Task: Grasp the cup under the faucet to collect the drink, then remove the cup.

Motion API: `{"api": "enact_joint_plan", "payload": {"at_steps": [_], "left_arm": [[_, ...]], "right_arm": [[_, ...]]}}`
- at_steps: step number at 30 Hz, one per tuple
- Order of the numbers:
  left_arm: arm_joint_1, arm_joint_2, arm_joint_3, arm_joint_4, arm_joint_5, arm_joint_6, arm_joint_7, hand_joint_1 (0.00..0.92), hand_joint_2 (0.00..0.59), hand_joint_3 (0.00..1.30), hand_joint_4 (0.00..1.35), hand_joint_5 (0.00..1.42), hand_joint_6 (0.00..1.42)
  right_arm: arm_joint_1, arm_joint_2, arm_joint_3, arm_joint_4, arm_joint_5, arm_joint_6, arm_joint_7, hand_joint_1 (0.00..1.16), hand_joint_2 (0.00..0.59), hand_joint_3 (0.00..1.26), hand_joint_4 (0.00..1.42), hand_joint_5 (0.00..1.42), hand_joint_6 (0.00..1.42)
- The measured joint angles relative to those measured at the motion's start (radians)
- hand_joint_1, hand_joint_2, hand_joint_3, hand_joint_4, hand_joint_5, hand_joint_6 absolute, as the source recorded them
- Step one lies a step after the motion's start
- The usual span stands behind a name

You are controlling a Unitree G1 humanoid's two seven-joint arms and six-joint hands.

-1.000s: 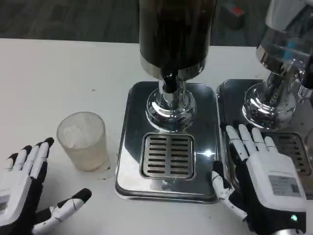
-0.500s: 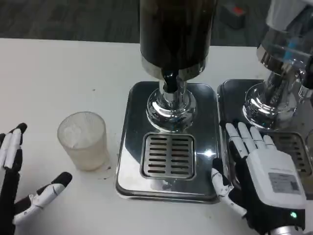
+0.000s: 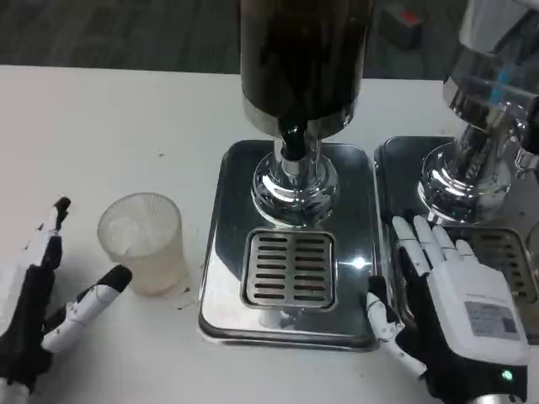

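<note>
The ribbed translucent cup [image 3: 141, 241] stands upright on the white table [image 3: 109, 126], toward the near left corner, just beside the left edge of the steel drip tray [image 3: 223, 252] and not under the faucet [image 3: 291, 143]. The slotted grate [image 3: 289, 268] at the tray's near end carries nothing. The dark drink dispenser [image 3: 301, 59] rises from a chrome base [image 3: 295, 187] at the tray's far end.

Left hand [image 3: 38, 303]: released, fingers spread apart, grasping nothing; it lies at the near left edge of the table, one white-and-black finger [image 3: 99, 296] reaching close to the cup's base, contact not determinable.

Right hand [image 3: 450, 307]: released, fingers extended, palm down over the near edge of a second drip tray [image 3: 396, 168] at the right, holding nothing. A second dispenser [image 3: 493, 76] stands on that tray.
</note>
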Motion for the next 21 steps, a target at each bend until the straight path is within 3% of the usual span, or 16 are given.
{"api": "enact_joint_plan", "payload": {"at_steps": [6, 13, 21], "left_arm": [[-0.063, 0.0, -0.033, 0.106, 0.016, -0.033, -0.019, 0.159, 0.026, 0.0, 0.0, 0.0, 0.0], [-0.15, -0.005, -0.064, 0.225, 0.018, -0.055, -0.033, 0.201, 0.035, 0.0, 0.0, 0.0, 0.0], [-0.229, -0.022, -0.072, 0.322, -0.009, -0.118, -0.058, 0.216, 0.038, 0.0, 0.0, 0.1, 0.1]], "right_arm": [[0.022, 0.001, -0.006, -0.007, 0.016, 0.003, 0.0, 0.22, 0.526, 0.08, 0.03, 0.08, 0.06], [0.044, 0.008, 0.002, -0.01, 0.019, 0.003, 0.0, 0.22, 0.509, 0.08, 0.03, 0.09, 0.09], [0.06, 0.024, 0.004, -0.013, 0.019, 0.003, 0.0, 0.2, 0.482, 0.07, 0.03, 0.11, 0.13]]}}
